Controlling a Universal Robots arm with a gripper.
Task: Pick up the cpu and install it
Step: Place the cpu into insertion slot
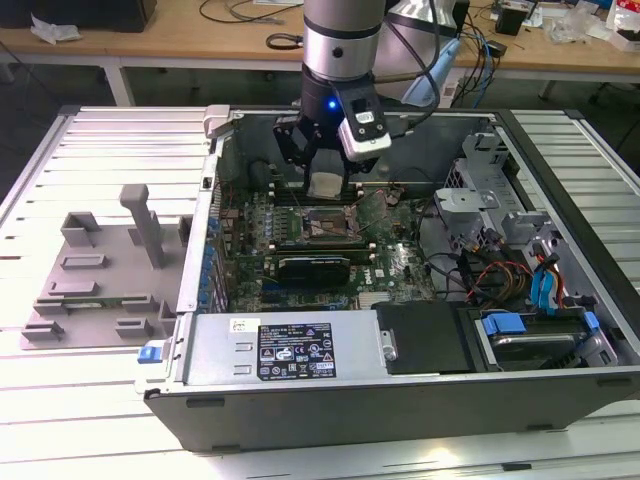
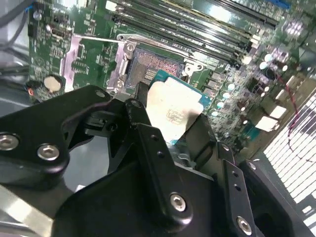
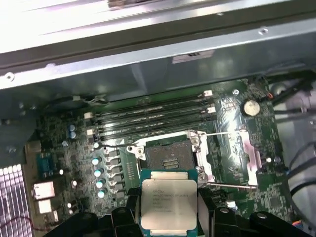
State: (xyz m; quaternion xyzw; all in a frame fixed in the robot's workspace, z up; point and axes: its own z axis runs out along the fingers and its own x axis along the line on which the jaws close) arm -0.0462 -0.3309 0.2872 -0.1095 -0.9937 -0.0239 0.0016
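Your gripper clenches the cpu by two edges, above the open socket, near the far wall of the case.

— And the cpu?
— Held in the gripper, just above the socket, apart from it, near the far wall of the case.
— Elsewhere inside?
— Along the near wall, power supply; in the near corner at the exterior view's right, drive cage.
— Outside?
— On the table, a fixture, toward the edge at the exterior view's left.
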